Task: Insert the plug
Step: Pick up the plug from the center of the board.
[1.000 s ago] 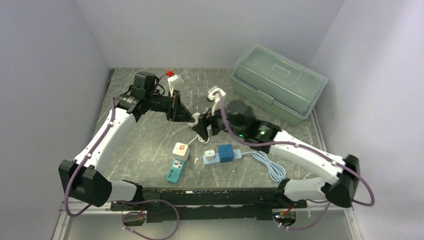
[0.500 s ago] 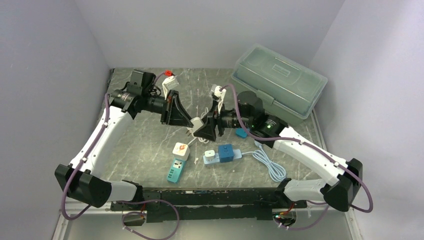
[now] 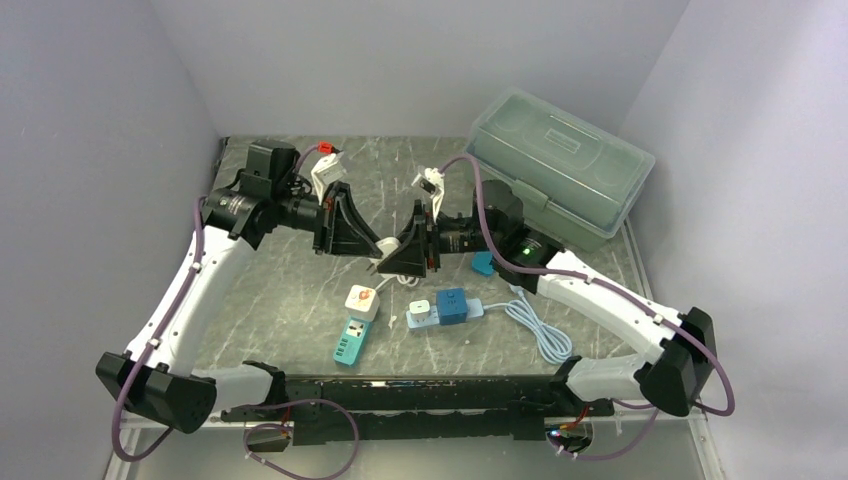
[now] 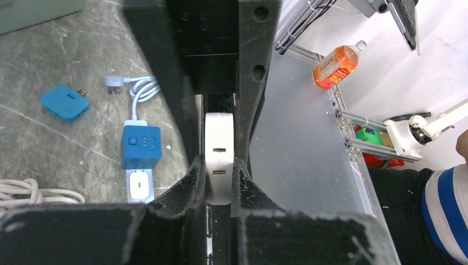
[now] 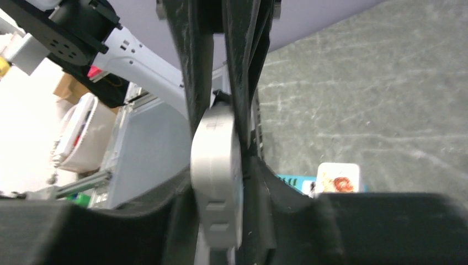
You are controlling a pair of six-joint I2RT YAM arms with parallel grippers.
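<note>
- Your right arm has swung inward; your right gripper [image 5: 221,182] has closed onto the white adapter [image 4: 219,149], held in mid-air above the table [image 3: 290,285].
- Left gripper [image 4: 219,176] pinches it too: release late and you'll wrench it askew or drop it.

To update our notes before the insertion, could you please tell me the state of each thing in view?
white adapter: held off the table between both grippers.
left gripper: shut on the white adapter.
right gripper: closed on the white adapter.
toolbox: lid closed.
blue adapter: lying loose on the table, unplugged.
teal power strip: white cube with a red logo plugged in.
</note>
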